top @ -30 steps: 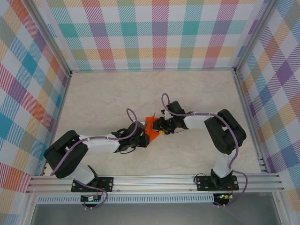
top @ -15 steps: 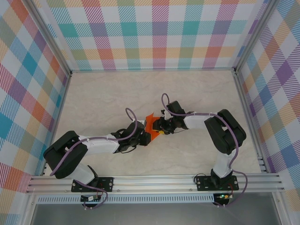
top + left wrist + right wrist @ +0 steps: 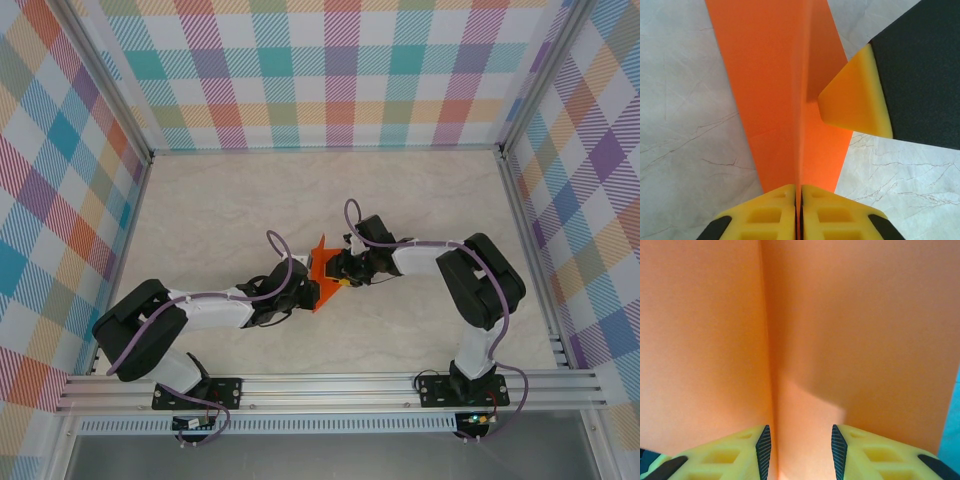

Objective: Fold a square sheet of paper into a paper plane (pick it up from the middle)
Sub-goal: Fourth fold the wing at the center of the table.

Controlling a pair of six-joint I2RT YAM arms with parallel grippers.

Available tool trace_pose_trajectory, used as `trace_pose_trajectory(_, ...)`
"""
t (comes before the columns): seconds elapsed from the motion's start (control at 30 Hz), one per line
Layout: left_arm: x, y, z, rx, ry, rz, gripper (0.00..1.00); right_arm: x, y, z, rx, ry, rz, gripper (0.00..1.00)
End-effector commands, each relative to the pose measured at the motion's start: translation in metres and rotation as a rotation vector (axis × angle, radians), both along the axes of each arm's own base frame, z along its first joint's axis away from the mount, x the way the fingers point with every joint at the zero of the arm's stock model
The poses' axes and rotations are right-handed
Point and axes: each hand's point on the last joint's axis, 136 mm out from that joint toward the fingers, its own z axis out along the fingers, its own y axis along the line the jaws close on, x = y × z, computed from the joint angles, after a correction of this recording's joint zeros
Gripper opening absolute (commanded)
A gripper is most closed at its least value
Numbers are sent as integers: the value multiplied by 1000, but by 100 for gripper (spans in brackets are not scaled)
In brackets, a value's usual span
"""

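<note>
Two arms meet mid-table (image 3: 220,220): the left arm (image 3: 200,305) reaches in from the near left, the right arm (image 3: 440,260) from the near right. The orange sheet (image 3: 322,268) sits between them at the centre, creased and standing up off the surface, with its long axis roughly near-to-far. The left gripper (image 3: 800,200) is clamped tight on the near end of the fold, and the crease runs straight away from its tips. The right gripper (image 3: 801,445) comes at the sheet's right side, jaws part open and straddling the crease, gripping nothing. One right fingertip (image 3: 850,107) touches the right flap just beside the ridge. Both are at the sheet, so my read is that the next crease turns on the right claw working square across that ridge while the left anchors.
</note>
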Motion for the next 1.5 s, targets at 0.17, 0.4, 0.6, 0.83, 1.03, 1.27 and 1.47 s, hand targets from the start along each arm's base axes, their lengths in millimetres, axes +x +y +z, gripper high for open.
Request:
trace_pose_trajectory(0.17,-15,-15,-8,-33,35,-103,7,-3,0,43,52,-163,59,40)
trace_pose_trajectory(0.4,-30,-23,-8,-56,56,-203,7,-12,-8,41,36,-161,58,41)
trace_pose_trajectory(0.6,-34,-10,-8,-12,44,-202,7,-17,-6,33,31,-162,77,41)
trace_pose_trajectory(0.83,-30,2,-9,78,5,-204,6,-1,-15,17,-88,-150,13,37)
trace_pose_trajectory(1.03,-21,4,8,151,-94,-262,5,18,-37,13,-240,-148,-104,31)
trace_pose_trajectory(1.27,-24,-10,23,192,-248,-483,5,26,-70,46,-313,-248,-256,35)
trace_pose_trajectory(1.47,-25,-18,14,203,-273,-560,4,13,-77,60,-273,-275,-261,38)
